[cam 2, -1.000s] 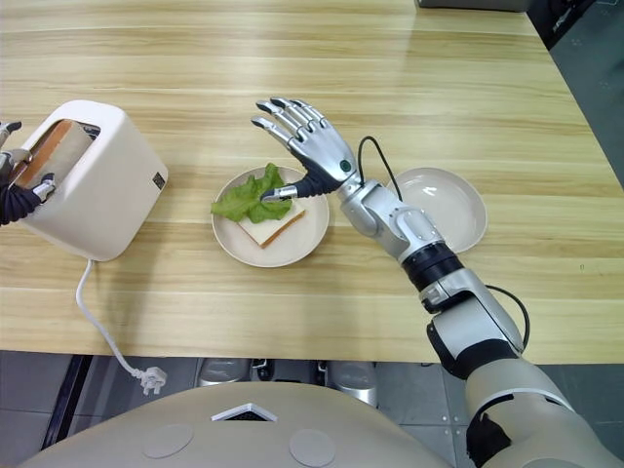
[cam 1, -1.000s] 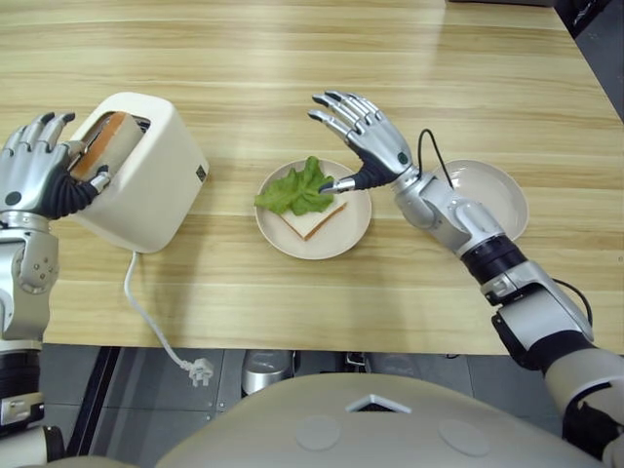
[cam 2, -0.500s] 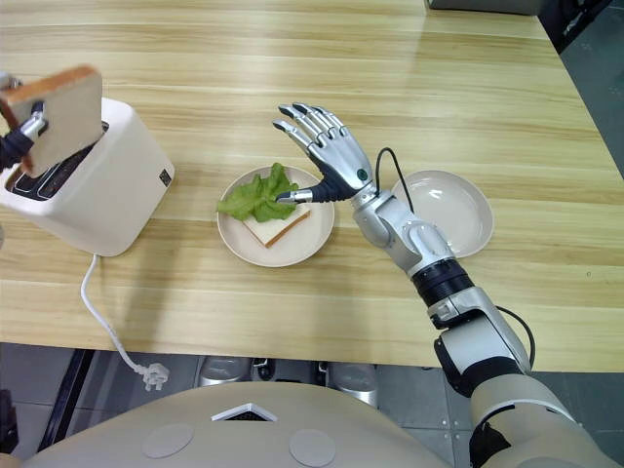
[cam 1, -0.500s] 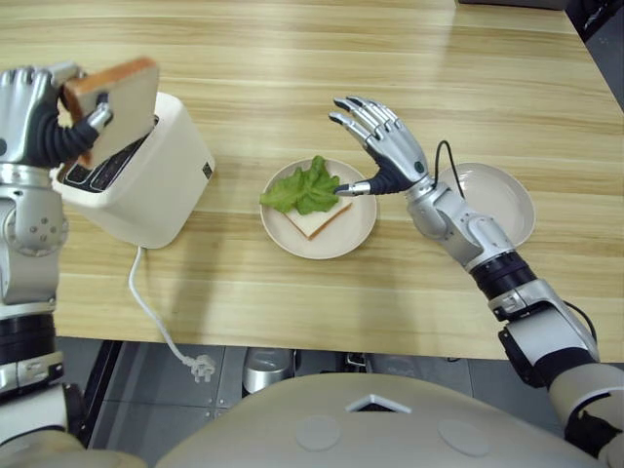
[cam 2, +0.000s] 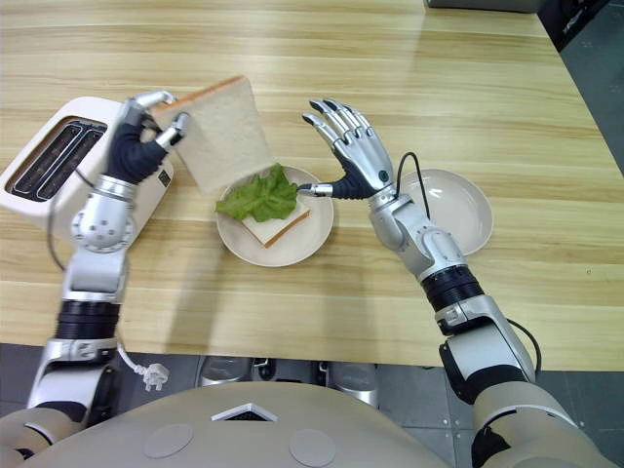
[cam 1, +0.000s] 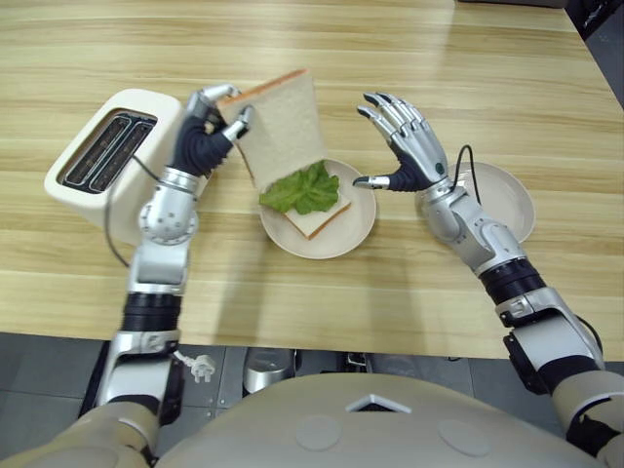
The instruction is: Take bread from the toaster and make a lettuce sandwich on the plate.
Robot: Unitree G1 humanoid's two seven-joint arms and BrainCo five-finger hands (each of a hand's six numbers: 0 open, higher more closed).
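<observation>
My left hand is shut on a slice of bread, holding it tilted in the air just above the left rim of the plate. On that plate lies another bread slice with a green lettuce leaf on top. The cream toaster sits at the left with both slots bare. My right hand hovers open beside the plate's right edge, fingers spread, holding nothing.
A second, bare plate lies right of my right hand, behind its forearm. The toaster's white cord and plug hang over the table's front edge. Bare wooden table stretches across the far side.
My left hand has carried the bread slice from above the toaster rightward to the plate. The right hand has drawn slightly right, off the lettuce. The camera has shifted a little.
</observation>
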